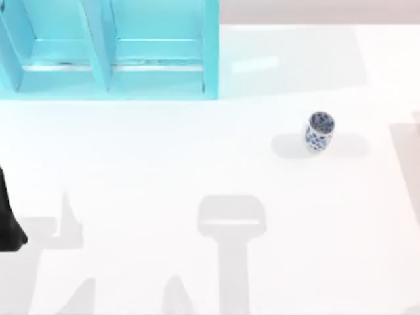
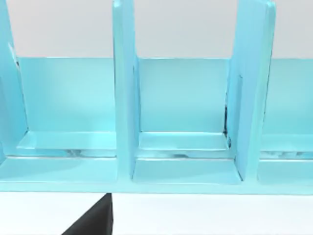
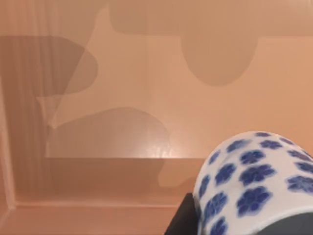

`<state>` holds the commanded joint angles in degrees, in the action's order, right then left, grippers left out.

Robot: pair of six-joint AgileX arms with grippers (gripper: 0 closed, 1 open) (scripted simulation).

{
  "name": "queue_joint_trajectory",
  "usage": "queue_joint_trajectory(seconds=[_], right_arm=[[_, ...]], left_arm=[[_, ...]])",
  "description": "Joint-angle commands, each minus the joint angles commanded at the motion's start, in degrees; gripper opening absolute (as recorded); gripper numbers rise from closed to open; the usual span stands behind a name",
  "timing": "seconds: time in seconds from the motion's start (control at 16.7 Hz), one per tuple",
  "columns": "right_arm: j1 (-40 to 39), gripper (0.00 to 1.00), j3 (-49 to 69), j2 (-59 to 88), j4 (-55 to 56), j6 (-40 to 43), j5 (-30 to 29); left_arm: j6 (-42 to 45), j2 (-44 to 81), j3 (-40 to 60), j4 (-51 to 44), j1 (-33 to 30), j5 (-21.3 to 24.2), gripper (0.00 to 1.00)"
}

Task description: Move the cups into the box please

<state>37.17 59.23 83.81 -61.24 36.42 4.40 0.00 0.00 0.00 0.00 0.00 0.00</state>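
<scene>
One cup [image 1: 319, 132] is seen upright on open table [image 1: 164, 164], well apart from the box [image 1: 211, 49]; a second [image 3: 254, 181] is pressed against the right gripper's dark finger [image 3: 182, 218]; grip cannot be told.

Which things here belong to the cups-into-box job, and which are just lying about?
Job:
- blue-flowered cup, upright on the table's right side
- orange-brown box, under the cup in the right wrist view
- a blue-flowered cup, close up in the right wrist view

Not the job's things:
- white table
- left arm, parked at the left edge
</scene>
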Motion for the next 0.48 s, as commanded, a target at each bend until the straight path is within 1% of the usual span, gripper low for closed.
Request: queue_joint_trajectory(seconds=[0.42, 0.48], right_arm=[[0.0, 0.98, 0.0, 0.0, 0.0, 0.0, 0.0], [0.0, 1.0, 0.0, 0.0, 0.0, 0.0, 0.0]], left_arm=[[0.0, 0.0, 0.0, 0.0, 0.0, 0.0, 1.0], [0.0, 0.0, 0.0, 0.0, 0.0, 0.0, 1.0]])
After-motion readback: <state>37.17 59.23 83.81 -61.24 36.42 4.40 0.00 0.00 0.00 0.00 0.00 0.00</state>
